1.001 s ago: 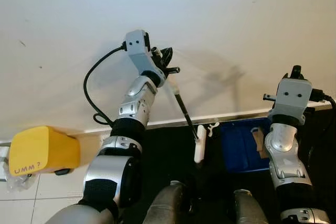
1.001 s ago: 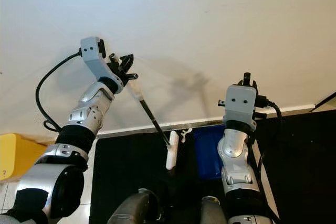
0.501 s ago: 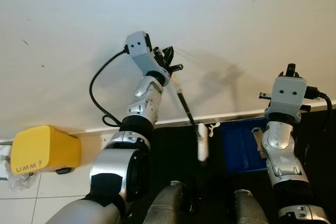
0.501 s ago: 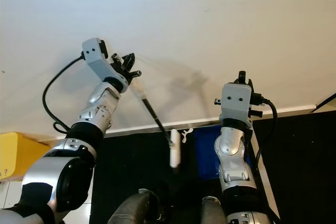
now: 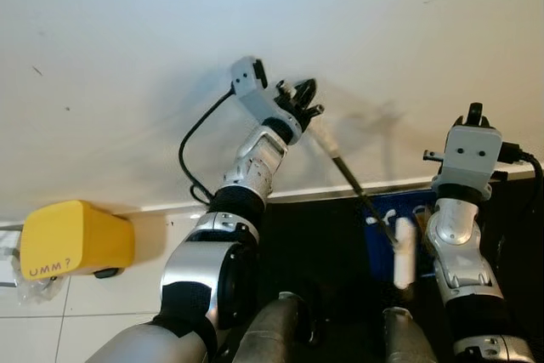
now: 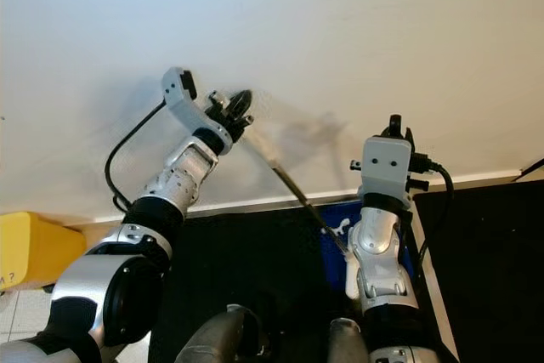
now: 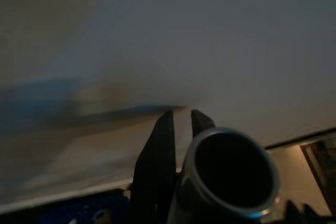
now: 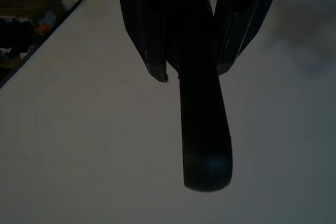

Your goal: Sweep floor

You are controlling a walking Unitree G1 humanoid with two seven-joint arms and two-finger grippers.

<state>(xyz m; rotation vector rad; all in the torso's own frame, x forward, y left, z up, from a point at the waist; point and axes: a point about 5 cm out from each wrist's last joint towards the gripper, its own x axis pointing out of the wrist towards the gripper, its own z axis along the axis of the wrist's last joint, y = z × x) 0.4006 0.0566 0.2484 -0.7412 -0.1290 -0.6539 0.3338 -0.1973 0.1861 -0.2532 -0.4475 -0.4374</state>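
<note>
My left gripper is raised against the white wall and shut on the top of a thin broom handle. The handle slants down to the right to a white broom head. In the left wrist view the handle's silver tube end sits beside one black finger. My right gripper points up at the wall on the right, shut on a black dustpan handle. The blue dustpan hangs low by my right forearm, behind the broom head.
A yellow box marked "UMM ?" sits on the pale tiled floor at the left. A black mat lies along the white baseboard. The wall stands close in front.
My left gripper has swung to the right along the wall. The broom handle and its white head moved right with it, now in front of the blue dustpan. The right arm barely moved.
</note>
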